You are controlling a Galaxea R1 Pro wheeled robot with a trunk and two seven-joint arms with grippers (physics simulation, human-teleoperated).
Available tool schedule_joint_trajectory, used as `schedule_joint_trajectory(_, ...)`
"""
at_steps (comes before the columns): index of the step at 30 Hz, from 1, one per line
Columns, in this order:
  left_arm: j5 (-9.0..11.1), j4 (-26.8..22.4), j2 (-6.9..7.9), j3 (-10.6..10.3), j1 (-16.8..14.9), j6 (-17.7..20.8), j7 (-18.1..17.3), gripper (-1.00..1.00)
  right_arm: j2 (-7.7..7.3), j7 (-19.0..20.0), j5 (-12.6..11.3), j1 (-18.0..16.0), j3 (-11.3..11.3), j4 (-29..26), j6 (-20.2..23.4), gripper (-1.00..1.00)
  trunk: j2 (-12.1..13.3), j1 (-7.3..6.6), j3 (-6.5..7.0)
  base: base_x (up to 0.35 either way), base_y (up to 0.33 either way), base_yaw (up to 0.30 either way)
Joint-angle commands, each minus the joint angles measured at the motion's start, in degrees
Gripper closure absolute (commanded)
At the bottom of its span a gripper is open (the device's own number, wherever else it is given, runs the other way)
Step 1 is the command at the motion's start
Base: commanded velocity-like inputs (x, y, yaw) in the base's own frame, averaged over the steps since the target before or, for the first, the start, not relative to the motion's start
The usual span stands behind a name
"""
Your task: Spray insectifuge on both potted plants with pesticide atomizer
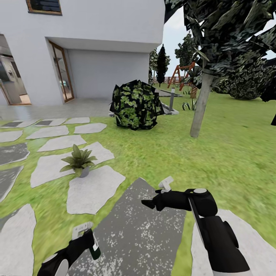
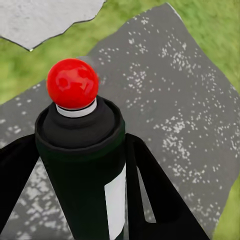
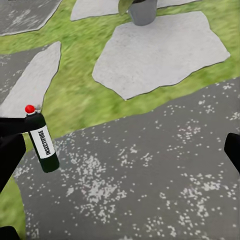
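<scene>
the left gripper is clamped on the atomizer, red tip forward, ready to aim at the plant ahead on a stone. the right gripper hangs open and empty, clear of the spray line.

Lawn – stepping stones set in; potted plant seemingly between two.

Glossy black arms with pale fittings

The right arm is a bulky black shell with a grey round cap at the elbow and a thin pale seam along it; its black right hand carries a white bracket, as does the left hand.
</scene>
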Motion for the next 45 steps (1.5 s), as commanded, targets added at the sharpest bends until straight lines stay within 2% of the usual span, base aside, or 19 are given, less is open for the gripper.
schedule_joint_trajectory(1, 0.3, 0.1, -0.02, 0.0, 0.0, 0.3, -0.1, 1.0, 0.03, 0.5, 0.6, 0.0, -0.2, -0.1, 0.2, -1.0, 0.0, -0.01, -0.06, 0.0, 0.0, 0.029)
schedule_joint_trajectory(3, 0.5, -0.1, -0.23, 0.0, 0.0, 0.3, -0.2, 1.0, 0.03, 0.5, 0.6, 0.0, -0.2, -0.1, 0.2, -1.0, 0.0, -0.01, -0.06, 0.0, 0.0, 0.015)
schedule_joint_trajectory(7, 0.4, -0.3, -1.25, 0.3, 0.0, 0.5, -0.2, 1.0, 0.03, 0.6, 0.6, 0.0, -0.3, -0.1, 0.2, -1.0, 0.0, -0.12, 0.83, 0.0, 0.0, 0.004)
schedule_joint_trajectory(11, 0.5, -0.4, -1.31, 0.3, -0.1, 0.8, -0.3, 1.0, 0.03, 0.6, 0.6, 0.0, -0.3, -0.1, 0.1, -1.0, 0.1, -0.22, 1.72, 0.0, 0.0, 0.004)
schedule_joint_trajectory(32, -0.1, 0.2, -1.36, 0.0, 0.0, 0.6, -0.3, 1.0, -0.05, 0.5, 0.6, 0.0, -0.1, -0.1, 0.0, -1.0, 0.5, -0.46, 2.11, 0.017, 0.011, 0.247)
schedule_joint_trajectory(39, -0.1, 0.3, -0.64, -0.1, -0.1, -0.6, -1.1, 1.0, -0.05, 0.8, 0.5, -0.4, -0.5, -0.1, 0.0, -1.0, 0.5, -0.46, 2.1, 0.255, 0.166, 0.048)
schedule_joint_trajectory(41, -0.1, -1.0, 0.53, 0.0, -0.4, -0.1, -3.7, 1.0, -0.09, 1.0, 0.4, -1.8, -0.7, -0.1, 1.4, -1.0, 0.5, -0.46, 2.1, 0.289, 0.187, 0.003)
schedule_joint_trajectory(43, 0.2, -1.6, 3.07, 0.2, -0.5, 0.4, -8.2, 1.0, -0.15, 1.8, 0.3, -3.1, -0.8, -0.1, 5.5, -1.0, 0.5, -0.46, 2.1, 0.291, 0.19, 0.001)
schedule_joint_trajectory(45, 0.1, -1.8, 3.72, 0.1, -0.7, 0.6, -10.7, 1.0, -0.2, 2.2, 0.2, -4.2, -0.9, -0.1, 5.8, -1.0, 0.5, -0.46, 2.1, 0.291, 0.191, 0.0)
